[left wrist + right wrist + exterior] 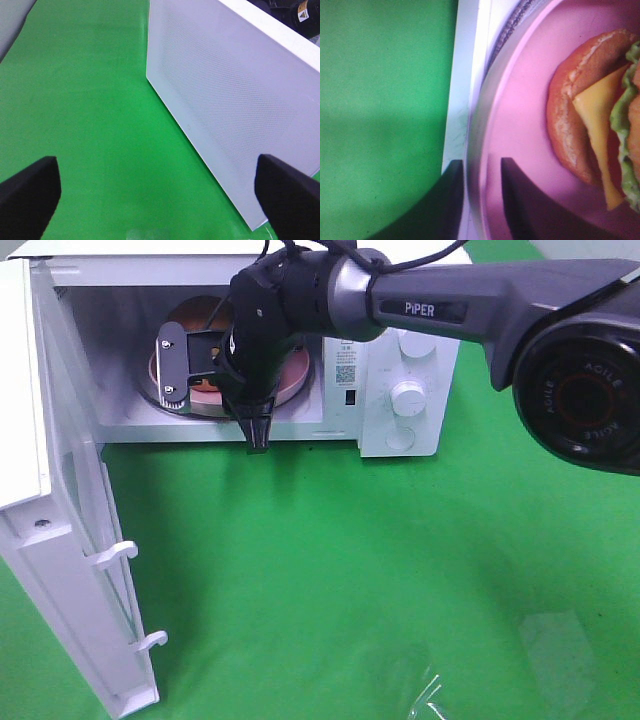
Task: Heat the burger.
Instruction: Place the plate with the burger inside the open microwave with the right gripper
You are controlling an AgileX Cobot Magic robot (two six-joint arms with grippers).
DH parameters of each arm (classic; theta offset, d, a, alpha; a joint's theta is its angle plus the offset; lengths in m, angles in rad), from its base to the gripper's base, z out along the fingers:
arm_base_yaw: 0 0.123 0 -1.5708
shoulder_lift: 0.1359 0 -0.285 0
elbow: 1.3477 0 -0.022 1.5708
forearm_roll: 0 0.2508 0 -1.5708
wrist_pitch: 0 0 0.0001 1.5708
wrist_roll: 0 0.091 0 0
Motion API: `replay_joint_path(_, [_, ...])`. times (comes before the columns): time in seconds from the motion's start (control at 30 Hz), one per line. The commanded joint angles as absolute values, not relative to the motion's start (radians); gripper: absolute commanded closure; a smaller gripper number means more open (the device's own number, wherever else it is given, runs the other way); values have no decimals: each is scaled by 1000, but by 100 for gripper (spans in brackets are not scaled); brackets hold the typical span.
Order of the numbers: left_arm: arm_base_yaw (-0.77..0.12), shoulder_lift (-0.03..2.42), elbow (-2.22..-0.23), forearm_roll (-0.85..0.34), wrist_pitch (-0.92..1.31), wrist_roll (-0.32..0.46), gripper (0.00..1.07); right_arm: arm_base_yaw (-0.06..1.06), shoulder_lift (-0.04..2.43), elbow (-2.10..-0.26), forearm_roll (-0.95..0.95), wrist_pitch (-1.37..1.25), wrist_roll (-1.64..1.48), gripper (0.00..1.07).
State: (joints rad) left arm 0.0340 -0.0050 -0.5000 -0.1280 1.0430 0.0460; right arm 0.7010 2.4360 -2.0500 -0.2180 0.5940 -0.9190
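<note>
From the high camera, the right arm, lettered "PiPER", is reaching into the open microwave, wrist angled downward. Left wrist: the left gripper is hanging wide apart near the microwave door. Right wrist: the right gripper is straddling the rim of the pink plate, jaws slightly apart; the burger is sitting on that plate.

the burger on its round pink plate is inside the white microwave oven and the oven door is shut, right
Not quite. The hinged white door is not shut: the exterior high view shows it swung wide open on the left. The rest holds: the golden-brown-bunned burger sits on the round pink plate inside the white microwave oven.
</note>
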Motion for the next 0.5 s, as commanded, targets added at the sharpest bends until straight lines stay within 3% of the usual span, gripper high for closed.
replay_joint_path(0.03, [28,-27,-498,-131,1039,48,9,703,2423,-2059,-220,582,-905,66])
replay_joint_path(0.1, [28,-27,-498,-131,1039,48,9,703,2422,-2059,-217,583,-905,62])
replay_joint_path(0.5, [28,-27,-498,-131,1039,48,9,703,2414,-2057,-170,635,-904,61])
